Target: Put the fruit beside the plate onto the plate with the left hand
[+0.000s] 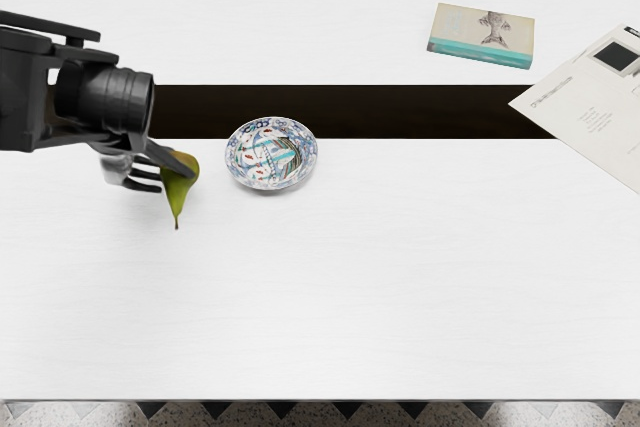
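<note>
Reaching in from the picture's left edge, the left arm ends in the dark left hand (140,165), sitting left of the plate (232,147) on the white table (350,287). Hand is closed on the pear (181,192): one digit lies across the fruit's wide upper end, the other fingers (145,179) curl in beside it on the left. Pear is yellow-green, wide end up in the grip, narrow end and stem pointing toward the bottom of the frame, slightly tilted. Can't tell whether it's lifted off the table or resting on it. Pear is near the plate's left side but not touching it, and not on it. Plate is a small round dish with a blue, red and green pattern, sitting at the near edge of a dark strip (400,111) that runs across the table. Nothing lies in the plate. Far right: a teal-edged book (482,35) lies flat beyond the strip, and white printed sheets (590,112) lie angled at the right edge, overlapping the strip's end. Both well apart from the plate. Right arm isn't visible.
</note>
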